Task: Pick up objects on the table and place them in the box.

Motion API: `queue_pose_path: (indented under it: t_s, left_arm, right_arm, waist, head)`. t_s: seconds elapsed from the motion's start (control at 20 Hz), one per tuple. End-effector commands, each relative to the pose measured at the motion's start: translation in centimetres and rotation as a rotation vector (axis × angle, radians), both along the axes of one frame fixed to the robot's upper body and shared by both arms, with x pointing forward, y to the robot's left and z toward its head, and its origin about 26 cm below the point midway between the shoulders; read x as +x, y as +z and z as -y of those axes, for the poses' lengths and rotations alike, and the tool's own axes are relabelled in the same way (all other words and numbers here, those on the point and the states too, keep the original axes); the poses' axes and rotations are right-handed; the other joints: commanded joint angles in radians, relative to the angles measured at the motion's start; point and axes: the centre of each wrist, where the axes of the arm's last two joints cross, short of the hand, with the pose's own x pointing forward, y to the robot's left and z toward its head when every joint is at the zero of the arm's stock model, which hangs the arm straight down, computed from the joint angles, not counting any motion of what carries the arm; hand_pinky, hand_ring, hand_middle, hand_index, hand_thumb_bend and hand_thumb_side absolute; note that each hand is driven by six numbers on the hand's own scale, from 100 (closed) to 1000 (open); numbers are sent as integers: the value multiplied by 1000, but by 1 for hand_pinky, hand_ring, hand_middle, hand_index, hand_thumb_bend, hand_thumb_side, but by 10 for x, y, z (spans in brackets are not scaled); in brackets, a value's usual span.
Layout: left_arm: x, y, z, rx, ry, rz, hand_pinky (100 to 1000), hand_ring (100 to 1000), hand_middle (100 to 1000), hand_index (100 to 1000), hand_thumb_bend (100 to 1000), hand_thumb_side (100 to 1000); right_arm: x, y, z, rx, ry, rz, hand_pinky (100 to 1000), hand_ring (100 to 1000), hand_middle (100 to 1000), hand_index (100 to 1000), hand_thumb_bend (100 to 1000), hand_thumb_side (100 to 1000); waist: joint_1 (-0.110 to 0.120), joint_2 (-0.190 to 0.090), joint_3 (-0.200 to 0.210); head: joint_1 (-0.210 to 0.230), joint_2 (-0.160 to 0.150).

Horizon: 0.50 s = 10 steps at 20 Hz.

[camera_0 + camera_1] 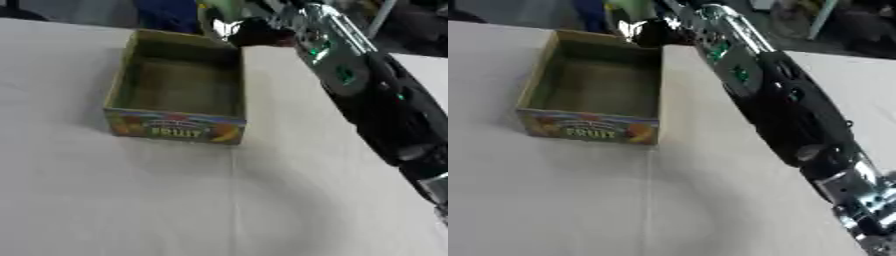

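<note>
I see the table (131,200) spread with a pale cloth, and I take the box (178,90) as my landmark for everything else. The box is an open cardboard carton sitting toward the far left part of the table; its near wall carries a coloured fruit print with the word FRUIT (179,131). Looking down into it, I see only its bare brown floor and inner walls.

My right arm (789,115) is the next largest thing: black with silver joints and green lights, it comes in from the lower right and runs diagonally across the table, passing just to the right of the box and reaching beyond the box's far right corner. The right hand (651,31) shows there as a dark and shiny shape just past that far corner, above the box's rim; I cannot tell whether its fingers are spread, pressed together or pinching anything.

I can make out no loose object on the cloth around the box. My left hand shows in neither view.
</note>
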Motion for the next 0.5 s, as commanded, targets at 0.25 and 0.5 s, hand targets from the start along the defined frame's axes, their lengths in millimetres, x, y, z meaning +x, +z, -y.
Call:
queue_pose_path:
  t_s: [0.25,0.5]
  left_arm:
    - [-1,11,2,28,-12,32,472,485,514,679,100,753]
    - [0,12,3,29,-16,37,472,484,513,678,100,753]
  right_arm:
    - [12,-6,-12,-49,11,1,656,795,587,695,100,483]
    - [16,-19,-18,-103,21,-11,648,787,590,685,100,494]
  waist:
    - [3,-7,11]
    - [0,-1,20]
  head:
    - [-22,-12]
    - [-29,-13]
